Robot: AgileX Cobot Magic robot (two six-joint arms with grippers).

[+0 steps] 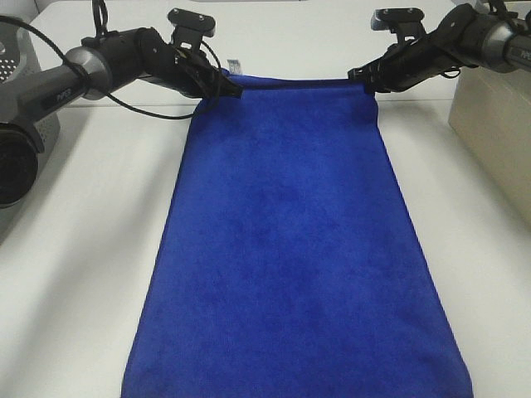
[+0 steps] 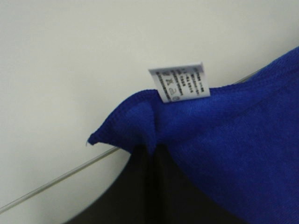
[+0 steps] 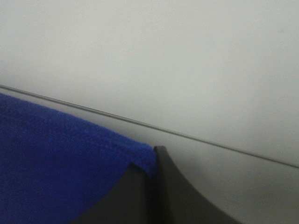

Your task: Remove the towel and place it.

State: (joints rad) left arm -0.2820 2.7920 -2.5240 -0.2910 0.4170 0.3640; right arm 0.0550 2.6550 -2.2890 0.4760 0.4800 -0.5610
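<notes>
Towel (image 1: pixel 290 240) corners in both hands

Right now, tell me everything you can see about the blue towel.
The towel is deep royal blue, plush, rectangular, with stitched edges and a small white printed tag near its far left corner. It lies spread lengthwise on the white table. The left gripper and right gripper each pinch a far corner.

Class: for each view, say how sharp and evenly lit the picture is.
Exterior high: even, soft light, towel sharp. Left wrist: white tag print blurred, unreadable; left gripper a dark smear. Right wrist: soft focus, right gripper unlit.
</notes>
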